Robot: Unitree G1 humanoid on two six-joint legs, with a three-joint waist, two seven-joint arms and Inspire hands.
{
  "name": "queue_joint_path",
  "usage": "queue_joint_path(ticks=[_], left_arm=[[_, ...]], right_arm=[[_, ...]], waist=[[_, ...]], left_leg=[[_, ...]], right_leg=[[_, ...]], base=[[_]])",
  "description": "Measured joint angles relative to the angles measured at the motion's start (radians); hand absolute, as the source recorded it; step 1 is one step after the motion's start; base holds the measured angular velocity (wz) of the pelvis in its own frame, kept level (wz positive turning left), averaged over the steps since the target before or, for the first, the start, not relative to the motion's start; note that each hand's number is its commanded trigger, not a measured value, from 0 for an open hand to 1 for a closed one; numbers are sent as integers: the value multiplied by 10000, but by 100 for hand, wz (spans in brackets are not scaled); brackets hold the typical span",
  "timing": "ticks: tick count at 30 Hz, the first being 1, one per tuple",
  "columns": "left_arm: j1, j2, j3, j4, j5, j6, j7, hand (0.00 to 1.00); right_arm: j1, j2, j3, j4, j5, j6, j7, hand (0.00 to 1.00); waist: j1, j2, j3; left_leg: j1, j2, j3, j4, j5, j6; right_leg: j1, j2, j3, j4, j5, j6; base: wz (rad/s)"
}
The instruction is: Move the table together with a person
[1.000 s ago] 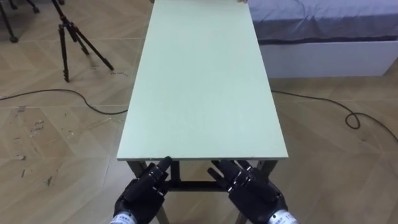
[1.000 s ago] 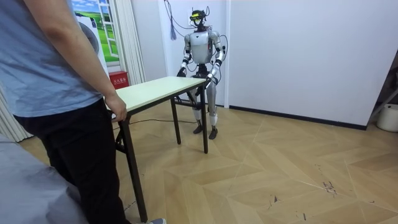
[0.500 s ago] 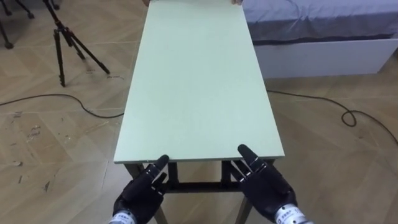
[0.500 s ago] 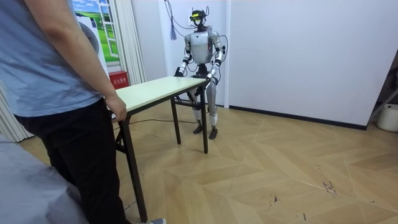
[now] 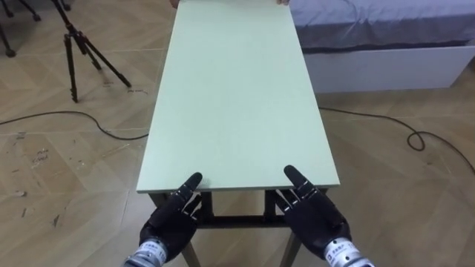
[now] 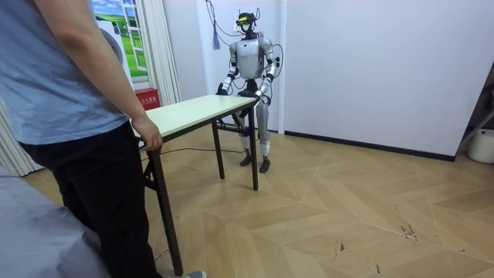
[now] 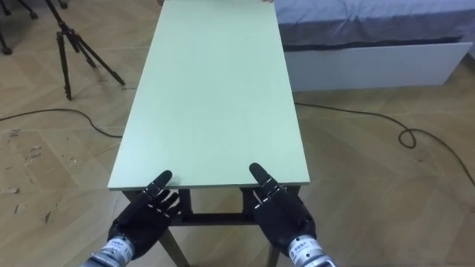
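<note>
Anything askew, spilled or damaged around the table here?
Nothing stands out. The table top looks flat and unmarked, the left hand and right hand meet its near edge evenly, and the person holds the far end. Only dark and pale bits mark the floor.

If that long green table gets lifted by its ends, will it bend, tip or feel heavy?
Probably stiff: the table lies flat, no sag. Likely light for its length, given its thin top and slim legs. It may tilt if one end rises first: left hand and right hand are at one end, the person's hand at the other.
</note>
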Motion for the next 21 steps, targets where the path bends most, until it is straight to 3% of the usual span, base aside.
queue_joint_path(ticks=[4, 21], left_arm=[[-20, -207, 365, -64, -415, 194, 0, 0], [-4, -208, 654, -773, -793, 516, 2, 0]], right_arm=[[-6, 40, -129, 45, -18, 163, 74, 0], [-2, 145, -478, 175, -244, 418, 90, 0]], waist=[[-32, -4, -4], [61, -25, -30]], left_leg=[[-9, 3, -11, 97, 0, 0], [16, 7, -84, 121, 1, 0]], right_leg=[[28, -25, 42, -2, 1, -1], [84, -11, 60, 10, 8, -14]], base=[[0], [1]])
